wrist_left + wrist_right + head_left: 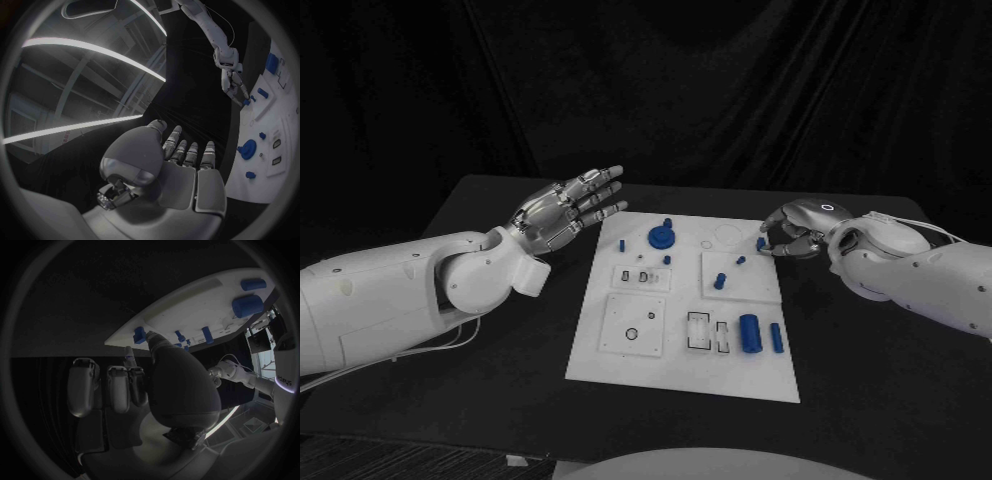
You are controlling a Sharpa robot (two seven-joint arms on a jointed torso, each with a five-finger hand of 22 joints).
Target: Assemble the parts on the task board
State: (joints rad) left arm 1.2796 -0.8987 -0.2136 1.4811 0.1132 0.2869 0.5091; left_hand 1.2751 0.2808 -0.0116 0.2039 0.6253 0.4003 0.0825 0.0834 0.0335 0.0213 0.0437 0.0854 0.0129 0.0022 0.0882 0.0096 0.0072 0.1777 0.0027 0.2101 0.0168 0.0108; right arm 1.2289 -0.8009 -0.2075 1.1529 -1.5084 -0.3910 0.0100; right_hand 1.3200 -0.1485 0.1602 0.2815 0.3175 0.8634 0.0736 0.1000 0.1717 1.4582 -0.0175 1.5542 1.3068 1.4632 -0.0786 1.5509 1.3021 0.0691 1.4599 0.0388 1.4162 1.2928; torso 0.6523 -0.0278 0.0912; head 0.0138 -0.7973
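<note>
The white task board (678,372) lies in the middle of the black table. On it are a round blue knob (661,237), short blue pegs (720,281) and two blue cylinders (750,332) near its right edge. My left hand (574,210) hangs raised off the board's far left corner, fingers spread and holding nothing; its palm (169,170) faces back toward me. My right hand (793,234) sits at the board's far right edge, fingers curled, closing around a small blue part (762,243). The thumb (156,347) touches that part (139,335) at the board's rim (187,310).
Rectangular slots (697,330) and a square plate with a round hole (636,325) occupy the board's near half. Bare black table (877,380) surrounds the board on both sides, and a dark curtain hangs behind.
</note>
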